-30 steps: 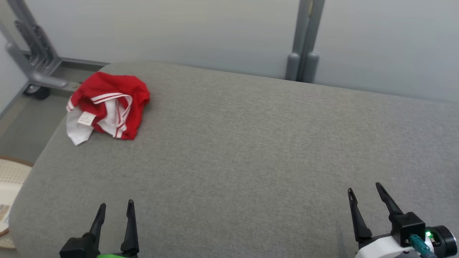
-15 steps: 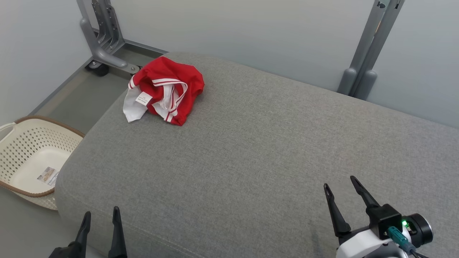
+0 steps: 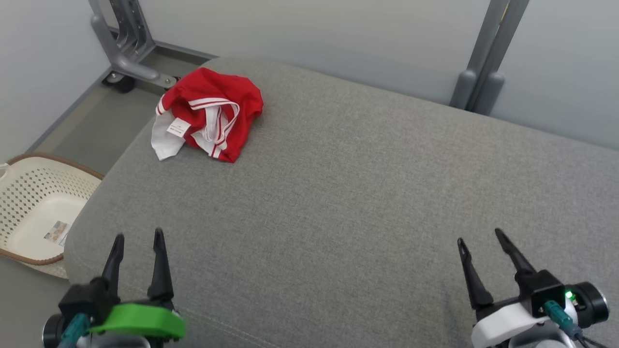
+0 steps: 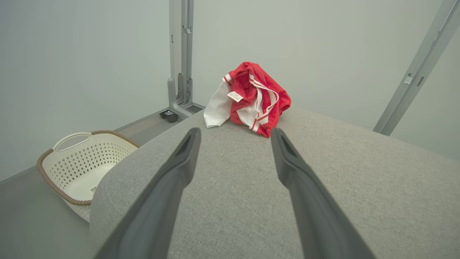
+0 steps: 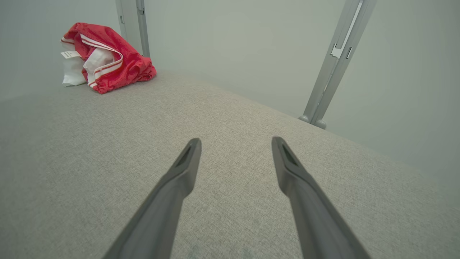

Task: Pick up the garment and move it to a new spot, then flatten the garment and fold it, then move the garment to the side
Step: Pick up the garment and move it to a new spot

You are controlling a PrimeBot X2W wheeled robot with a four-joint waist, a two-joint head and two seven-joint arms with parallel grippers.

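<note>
Crumpled garment [image 3: 213, 104] at the far-left edge of the cushion [image 3: 338, 193], left pincer [image 3: 138, 234] and right pincer [image 3: 479, 236] wide open and empty: a glancing grasp could nudge it off.

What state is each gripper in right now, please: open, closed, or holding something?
Left gripper: open, holding nothing, well short of the red garment.
Right gripper: open, holding nothing.
</note>
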